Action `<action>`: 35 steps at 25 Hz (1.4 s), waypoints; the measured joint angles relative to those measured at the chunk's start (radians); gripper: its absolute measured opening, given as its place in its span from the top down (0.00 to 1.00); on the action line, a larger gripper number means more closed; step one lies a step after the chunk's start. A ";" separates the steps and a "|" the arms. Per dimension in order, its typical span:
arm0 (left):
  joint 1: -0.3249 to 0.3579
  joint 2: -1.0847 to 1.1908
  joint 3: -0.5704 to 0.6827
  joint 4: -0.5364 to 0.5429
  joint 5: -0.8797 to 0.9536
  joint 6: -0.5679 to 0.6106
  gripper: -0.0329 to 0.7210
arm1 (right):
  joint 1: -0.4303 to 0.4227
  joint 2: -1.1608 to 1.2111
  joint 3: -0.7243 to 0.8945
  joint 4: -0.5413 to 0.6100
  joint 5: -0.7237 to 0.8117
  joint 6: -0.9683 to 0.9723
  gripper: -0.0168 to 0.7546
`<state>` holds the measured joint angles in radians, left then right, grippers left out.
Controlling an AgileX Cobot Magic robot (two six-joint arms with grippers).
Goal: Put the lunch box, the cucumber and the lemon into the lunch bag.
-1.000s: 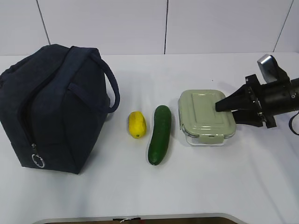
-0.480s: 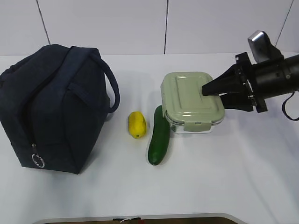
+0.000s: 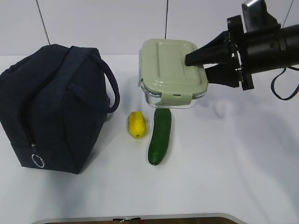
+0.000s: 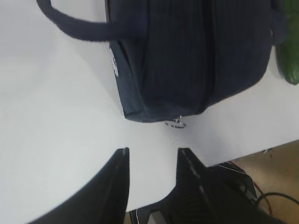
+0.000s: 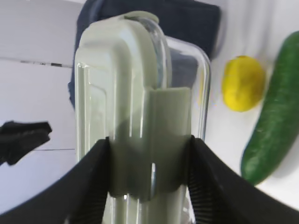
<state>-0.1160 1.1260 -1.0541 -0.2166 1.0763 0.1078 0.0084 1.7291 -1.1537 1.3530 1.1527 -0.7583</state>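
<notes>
Exterior view: nothing's in the lunch bag [image 3: 51,105] yet, and it looks unzipped, standing at the table's [image 3: 243,177] left side. My right gripper [image 3: 196,59] holds the lunch box [image 3: 172,73] in the air above the far middle; lemon [image 3: 137,124] and cucumber [image 3: 160,135] lie mid-table.

Left wrist view: left gripper [image 4: 152,161] hangs part-open, empty, just short of the bag's ring pull [image 4: 175,123].

Right wrist view: jaws clamp the lunch box's short end, across lid and glass.

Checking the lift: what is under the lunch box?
The lunch box, held by the right gripper, hangs above bare table; the cucumber's far tip lies just below it. Its underside is hidden.
</notes>
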 joint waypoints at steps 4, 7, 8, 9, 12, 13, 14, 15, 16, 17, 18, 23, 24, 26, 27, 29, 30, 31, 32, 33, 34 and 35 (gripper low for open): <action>0.000 0.105 -0.107 0.000 0.000 0.006 0.59 | 0.030 -0.008 -0.058 0.008 0.010 0.022 0.49; 0.000 0.185 -0.178 0.000 0.020 0.011 0.50 | 0.045 -0.008 -0.088 0.037 0.010 0.023 0.49; 0.000 0.213 -0.198 0.000 0.025 0.016 0.49 | 0.049 -0.008 -0.098 0.044 0.010 0.023 0.49; 0.000 0.236 -0.215 0.000 0.027 0.020 0.48 | 0.053 -0.008 -0.107 0.048 0.012 0.023 0.49; 0.000 0.317 -0.270 -0.015 0.048 0.044 0.46 | 0.055 -0.008 -0.129 0.051 0.014 0.023 0.49; 0.000 0.338 -0.291 -0.028 0.055 0.055 0.46 | 0.055 -0.008 -0.134 0.051 0.014 0.025 0.49; 0.000 0.364 -0.311 -0.037 0.057 0.062 0.46 | 0.055 -0.008 -0.140 0.052 0.014 0.025 0.49; 0.000 0.388 -0.332 -0.041 0.062 0.066 0.46 | 0.055 -0.008 -0.142 0.054 0.014 0.025 0.49; 0.000 0.412 -0.350 -0.046 0.069 0.069 0.46 | 0.055 -0.008 -0.144 0.054 0.014 0.025 0.49; 0.000 0.433 -0.371 -0.048 0.074 0.071 0.46 | 0.055 -0.008 -0.144 0.054 0.014 0.025 0.49; 0.000 0.457 -0.392 -0.048 0.081 0.077 0.46 | 0.055 -0.008 -0.144 0.054 0.014 0.025 0.49; 0.000 0.564 -0.474 -0.050 0.128 0.094 0.46 | 0.055 -0.008 -0.144 0.054 0.014 0.025 0.49; 0.000 0.582 -0.488 -0.050 0.133 0.097 0.46 | 0.055 -0.008 -0.144 0.054 0.014 0.025 0.49; 0.000 0.620 -0.507 -0.052 0.146 0.103 0.46 | 0.055 -0.008 -0.144 0.054 0.014 0.025 0.49; 0.000 0.638 -0.516 -0.058 0.148 0.109 0.46 | 0.055 -0.008 -0.144 0.054 0.014 0.025 0.49; 0.000 0.667 -0.532 -0.079 0.150 0.131 0.48 | 0.055 -0.008 -0.144 0.057 0.014 0.026 0.49; 0.000 0.677 -0.537 -0.093 0.150 0.138 0.51 | 0.057 -0.008 -0.144 0.065 0.014 0.026 0.49; 0.000 0.679 -0.539 -0.106 0.150 0.144 0.58 | 0.057 -0.008 -0.144 0.074 0.014 0.026 0.49; 0.000 0.681 -0.539 -0.115 0.150 0.149 0.64 | 0.060 -0.008 -0.144 0.086 0.014 0.026 0.49; 0.000 0.681 -0.540 -0.125 0.150 0.154 0.74 | 0.067 -0.008 -0.144 0.097 0.014 0.026 0.49; 0.000 0.681 -0.544 -0.133 0.150 0.154 0.83 | 0.075 -0.008 -0.144 0.107 0.014 0.026 0.49; 0.000 0.681 -0.551 -0.140 0.150 0.156 0.90 | 0.082 -0.008 -0.144 0.118 0.014 0.026 0.49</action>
<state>-0.1160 1.8074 -1.6052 -0.3565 1.2260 0.2639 0.0907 1.7206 -1.2981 1.4706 1.1662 -0.7326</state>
